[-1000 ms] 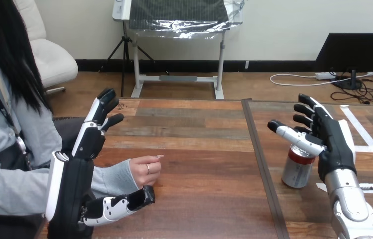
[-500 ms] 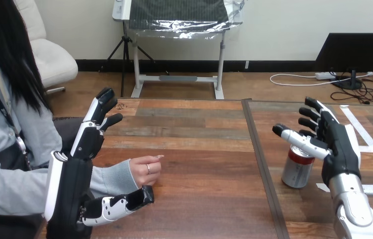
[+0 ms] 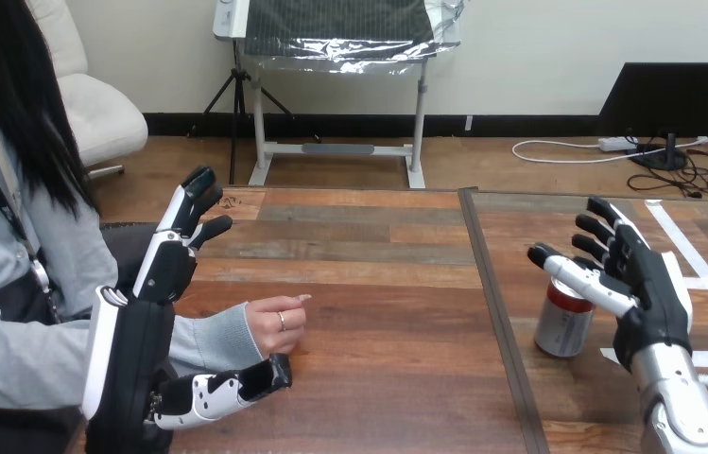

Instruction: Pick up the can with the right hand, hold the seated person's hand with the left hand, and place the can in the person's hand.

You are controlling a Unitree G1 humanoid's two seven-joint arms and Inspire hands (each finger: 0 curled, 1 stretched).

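Note:
A silver can with a red band [image 3: 565,320] stands upright on the table at the right. My right hand [image 3: 647,288] hovers just right of and above it, open, its thumb reaching over the can's top without gripping. At the left, the person's hand [image 3: 275,323] rests on the table, loosely curled. My left hand [image 3: 156,284] stands open in front of the person's forearm: its fingers rise across the view of it and its thumb [image 3: 227,389] lies in front, below the hand, curled round nothing.
A dark seam [image 3: 499,312] runs front to back across the wooden table, just left of the can. White tape strips [image 3: 699,265] mark the table's right part. Bare tabletop [image 3: 388,312] lies between the person's hand and the can.
My right hand has drifted right and slightly toward me, away from the can. The left hand, the person's hand and the can have stayed put.

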